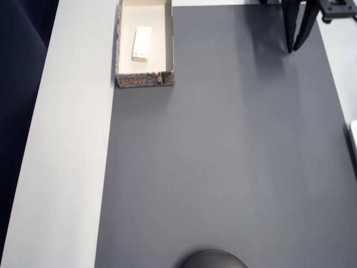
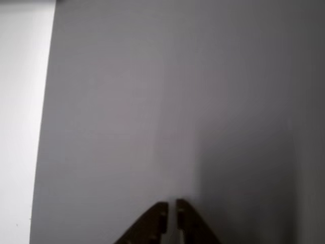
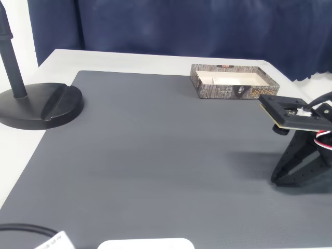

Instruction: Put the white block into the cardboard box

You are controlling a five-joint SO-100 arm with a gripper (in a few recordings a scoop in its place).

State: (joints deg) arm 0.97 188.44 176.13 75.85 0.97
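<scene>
The white block (image 1: 141, 43) lies flat inside the cardboard box (image 1: 145, 80), slightly left of the middle of its cream floor. In the overhead view the box stands at the top left edge of the grey mat; in the fixed view the cardboard box (image 3: 228, 91) sits at the far side of the mat. My gripper (image 1: 294, 49) is far from it, at the top right of the overhead view, pointing down at the mat. The wrist view shows the gripper (image 2: 172, 206) shut with nothing between its fingers, over bare mat. In the fixed view the gripper (image 3: 276, 181) stands at the right edge.
A grey mat (image 1: 223, 167) covers most of the white table (image 1: 67, 139). A black stand with a round base (image 3: 41, 106) sits at the mat's left corner in the fixed view. A white object (image 3: 145, 244) lies at the near edge. A dark blue curtain hangs behind.
</scene>
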